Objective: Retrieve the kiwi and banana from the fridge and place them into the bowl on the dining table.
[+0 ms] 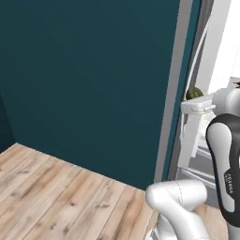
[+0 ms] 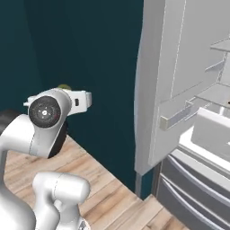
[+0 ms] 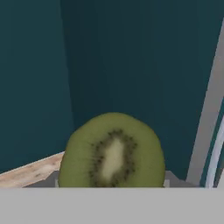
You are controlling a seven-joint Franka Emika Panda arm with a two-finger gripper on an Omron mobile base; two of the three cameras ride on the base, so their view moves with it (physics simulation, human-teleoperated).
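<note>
Teal wall behind; kiwi (image 3: 112,151) gripped in end effector (image 3: 112,183).

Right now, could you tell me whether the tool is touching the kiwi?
Touching. In the hand view the kiwi sits right between the tool's finger tips, whose grey edges press against both sides of the fruit, with no gap.

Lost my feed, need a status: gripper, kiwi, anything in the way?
Gripper shut on kiwi, cut face toward hand camera. Fridge door open beside the arm. Teal wall ahead, wood floor below.
</note>
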